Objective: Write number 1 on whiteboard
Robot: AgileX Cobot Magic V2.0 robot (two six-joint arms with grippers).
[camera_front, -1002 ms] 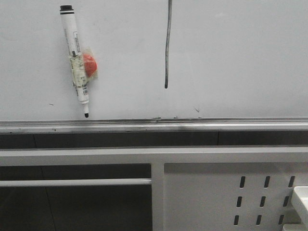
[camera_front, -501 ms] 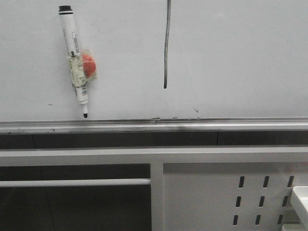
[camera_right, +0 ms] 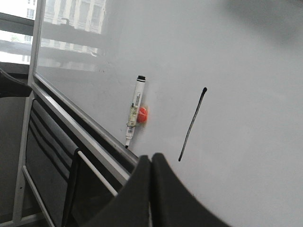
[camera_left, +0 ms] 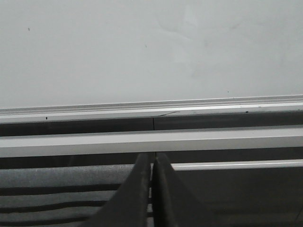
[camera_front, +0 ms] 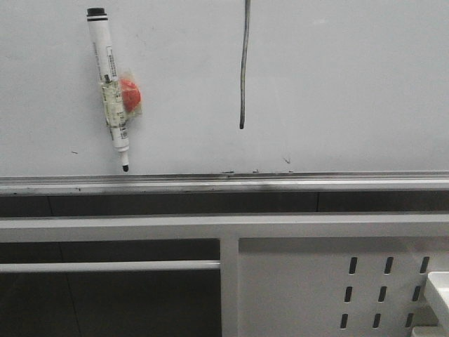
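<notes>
The whiteboard (camera_front: 351, 91) fills the upper part of the front view, with a silver tray rail (camera_front: 224, 182) along its lower edge. The number 1 (camera_front: 243, 70) is a long dark near-vertical stroke at centre top; it also shows in the right wrist view (camera_right: 192, 124). A white marker pen (camera_front: 109, 88), tip down, hangs on the board by an orange magnet (camera_front: 130, 94), left of the stroke; it shows in the right wrist view too (camera_right: 134, 111). My left gripper (camera_left: 152, 163) is shut and empty, below the rail. My right gripper (camera_right: 151, 163) is shut and empty, off the board.
Below the rail runs a white metal frame (camera_front: 224, 226) with a perforated panel (camera_front: 337, 288) at lower right and a thin bar (camera_front: 105, 266) at lower left. A white object's corner (camera_front: 438, 291) shows at the right edge. Small dark specks mark the board near the rail.
The front view has shifted very slightly; the pen and the stroke keep their places on the board.
</notes>
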